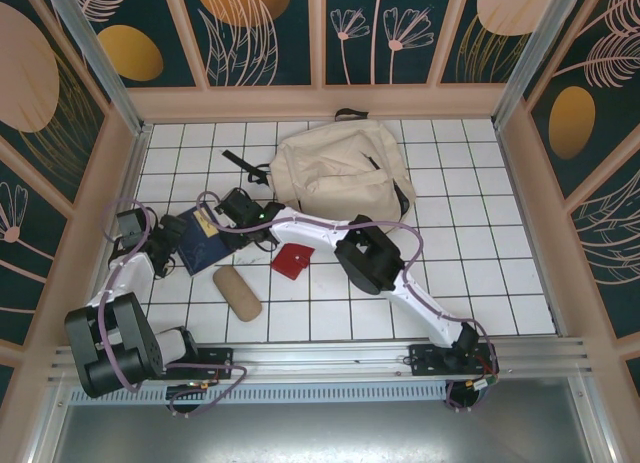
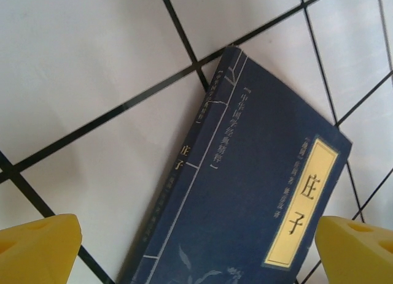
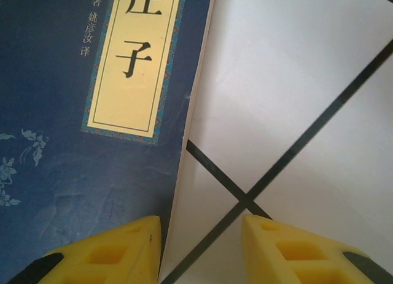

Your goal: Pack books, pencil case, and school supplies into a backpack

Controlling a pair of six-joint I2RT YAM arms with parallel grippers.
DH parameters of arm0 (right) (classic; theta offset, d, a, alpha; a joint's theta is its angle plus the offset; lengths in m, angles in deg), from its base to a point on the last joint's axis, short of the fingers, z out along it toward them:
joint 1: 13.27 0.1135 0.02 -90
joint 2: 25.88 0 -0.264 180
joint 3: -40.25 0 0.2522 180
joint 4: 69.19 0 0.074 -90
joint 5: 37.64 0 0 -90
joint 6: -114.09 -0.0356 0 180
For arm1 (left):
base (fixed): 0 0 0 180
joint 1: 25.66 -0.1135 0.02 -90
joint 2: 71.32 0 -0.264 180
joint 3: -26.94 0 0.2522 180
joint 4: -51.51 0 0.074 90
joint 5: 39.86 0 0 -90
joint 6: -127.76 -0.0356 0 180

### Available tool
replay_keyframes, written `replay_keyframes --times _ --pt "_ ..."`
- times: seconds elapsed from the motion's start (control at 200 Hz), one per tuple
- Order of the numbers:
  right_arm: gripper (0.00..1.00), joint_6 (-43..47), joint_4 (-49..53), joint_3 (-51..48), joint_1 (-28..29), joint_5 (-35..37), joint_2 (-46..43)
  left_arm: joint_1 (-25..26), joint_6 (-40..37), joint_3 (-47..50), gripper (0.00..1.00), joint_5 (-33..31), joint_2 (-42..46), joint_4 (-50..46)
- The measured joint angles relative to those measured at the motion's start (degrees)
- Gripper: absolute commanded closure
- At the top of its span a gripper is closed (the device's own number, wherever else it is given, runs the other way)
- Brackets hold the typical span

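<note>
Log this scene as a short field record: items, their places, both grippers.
container: large beige fabric backpack, far centre of white tiled table
item A: thin navy blue book with yellow label, lying flat, left of centre
item B: tan soft roll, near-right of book
item C: small flat red square, right of book
left gripper: open wide above book
right gripper: part-open, straddling book's edge

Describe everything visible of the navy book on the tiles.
The navy book is thin and closed, paper-covered, with a yellow title label and faint floral print. It lies flat on the white tiled table, skewed to the grid. Its long edge sits between the part-open fingers of the right gripper; contact is unclear.
</note>
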State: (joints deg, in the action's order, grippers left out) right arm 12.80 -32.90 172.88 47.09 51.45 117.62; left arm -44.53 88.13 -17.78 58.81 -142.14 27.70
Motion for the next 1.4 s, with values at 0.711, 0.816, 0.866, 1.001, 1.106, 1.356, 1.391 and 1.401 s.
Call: replay_keyframes --times 0.711,0.816,0.866,1.001,1.106,1.356,1.391,1.401 --pt "0.55 -13.0 -4.0 -20.5 -6.0 -1.6 -15.5 5.5 -0.6 2.6 0.23 15.6 -3.1 8.5" --pt "0.53 -13.3 -4.0 -18.2 -6.0 -3.4 -15.1 5.7 -0.6 2.6 0.24 15.6 -3.4 8.6" --pt "0.52 -13.4 -4.1 -16.4 -6.0 -3.9 -14.6 5.8 -0.6 2.6 0.24 15.6 -3.8 8.8" --pt "0.51 -13.6 -3.5 -11.8 -6.0 -3.1 -12.8 6.5 -0.6 2.6 0.26 15.8 -5.7 9.5" --pt "0.50 -13.4 -2.6 -10.3 -6.2 -2.0 -12.2 6.8 -0.6 2.6 0.27 16.3 -6.2 9.8" --pt "0.59 -12.9 -1.3 -6.5 -7.1 -7.6 -7.9 7.4 -0.4 2.7 0.32 17.1 -8.1 11.6" --pt "0.59 -13.0 -1.1 -6.5 -7.1 -8.2 -7.2 7.5 -0.2 2.8 0.32 17.2 -8.2 12.2" --pt "0.59 -13.0 -1.0 -6.5 -7.1 -8.3 -7.0 7.6 0.0 2.9 0.33 17.3 -8.3 12.4"
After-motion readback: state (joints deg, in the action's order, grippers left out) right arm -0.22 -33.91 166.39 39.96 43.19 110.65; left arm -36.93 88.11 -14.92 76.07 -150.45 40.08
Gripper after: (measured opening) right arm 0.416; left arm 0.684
